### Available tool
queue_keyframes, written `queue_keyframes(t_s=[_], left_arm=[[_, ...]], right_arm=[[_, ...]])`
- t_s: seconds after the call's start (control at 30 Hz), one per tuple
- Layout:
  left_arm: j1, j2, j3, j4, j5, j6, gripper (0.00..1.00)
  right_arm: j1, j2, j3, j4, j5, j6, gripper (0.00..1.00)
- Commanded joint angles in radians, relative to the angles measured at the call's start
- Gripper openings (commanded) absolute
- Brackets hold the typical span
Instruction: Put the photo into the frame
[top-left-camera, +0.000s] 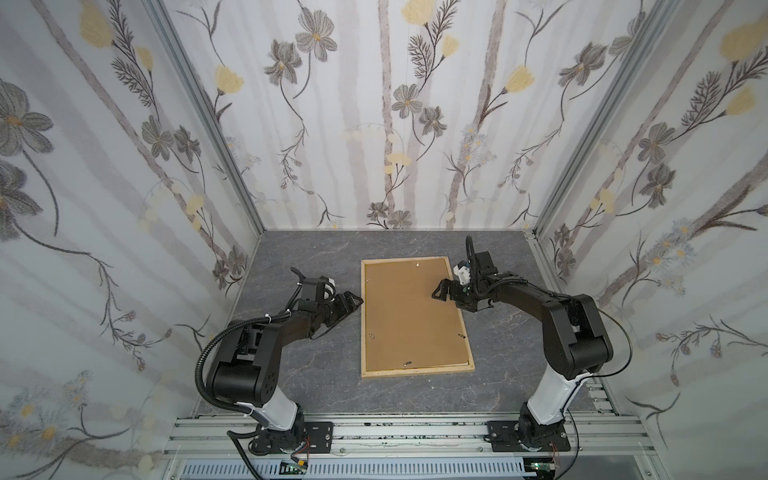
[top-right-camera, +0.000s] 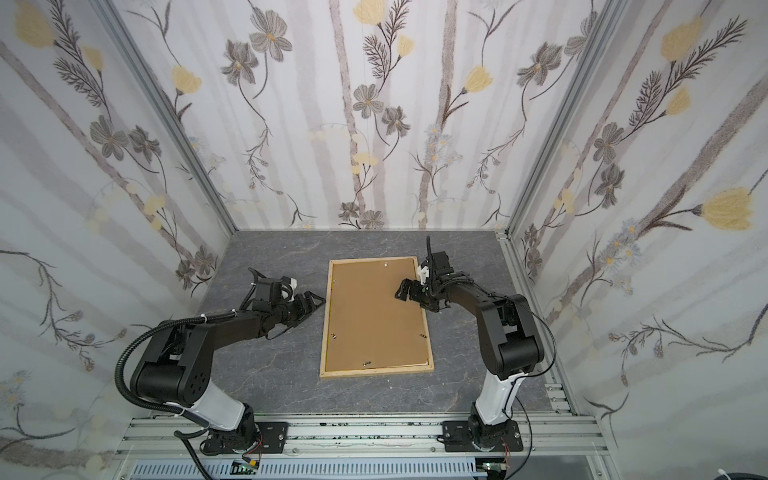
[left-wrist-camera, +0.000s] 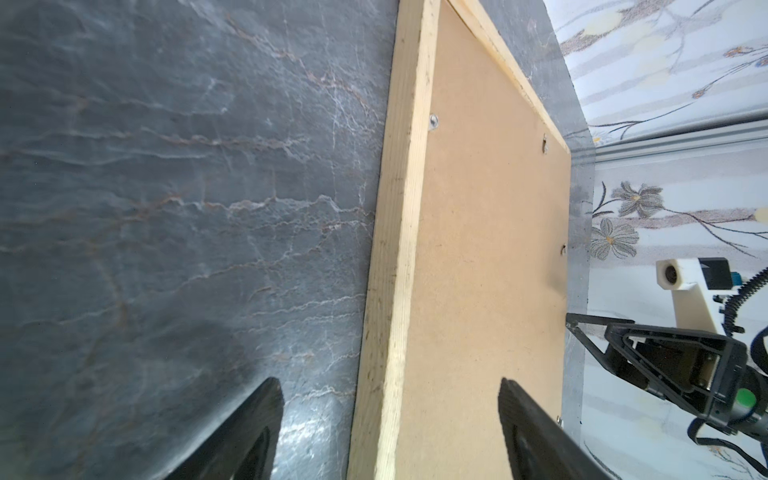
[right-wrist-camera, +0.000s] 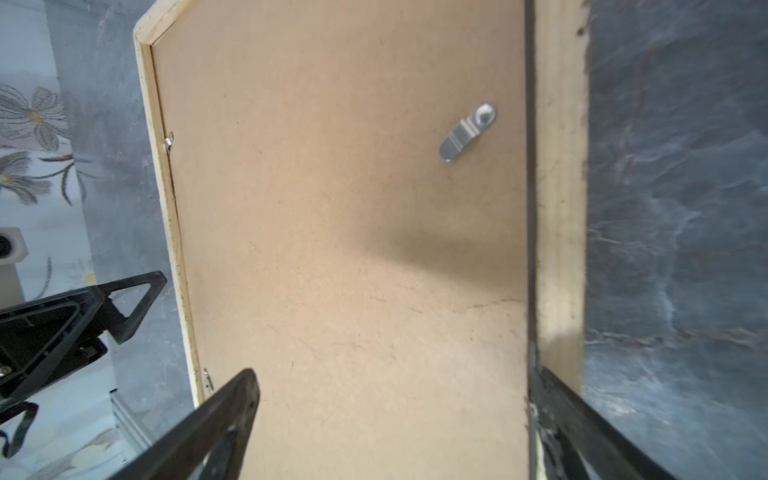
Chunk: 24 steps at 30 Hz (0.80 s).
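Seemingly the backing panel (top-left-camera: 411, 316) is seated in the frame (top-left-camera: 415, 370) mid-table; with the left gripper (top-left-camera: 352, 301) and right gripper (top-left-camera: 438, 291) both spread empty, the clip (right-wrist-camera: 467, 132) is best swung slowly by one fingertip.

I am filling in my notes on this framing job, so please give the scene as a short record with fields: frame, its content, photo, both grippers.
frame: flat on the grey table, back side up
backing board: brown, inside the frame, metal clip on it
photo: not visible in any view
left gripper: open, at the frame's left edge, holding nothing
right gripper: open, over the board near the frame's right edge, holding nothing
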<state>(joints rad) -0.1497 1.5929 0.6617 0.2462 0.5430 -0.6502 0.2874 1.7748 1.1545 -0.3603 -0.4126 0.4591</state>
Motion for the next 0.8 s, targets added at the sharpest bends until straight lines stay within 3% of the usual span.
queue_keyframes(t_s=[0.0,0.23,0.77], left_arm=[[0.003,-0.011,-0.002,-0.009,-0.008,0.014,0.81],[0.004,-0.026,-0.009,-0.018,-0.022,0.020,0.81],[-0.036,0.024,-0.007,-0.011,-0.072,0.020,0.79]], right_arm=[[0.013,-0.010,0.028,-0.068,0.057,-0.042,1.00],[0.046,-0.054,0.039,-0.116,0.156,-0.052,1.00],[0.095,-0.304,-0.223,-0.190,0.124,-0.074,1.00]])
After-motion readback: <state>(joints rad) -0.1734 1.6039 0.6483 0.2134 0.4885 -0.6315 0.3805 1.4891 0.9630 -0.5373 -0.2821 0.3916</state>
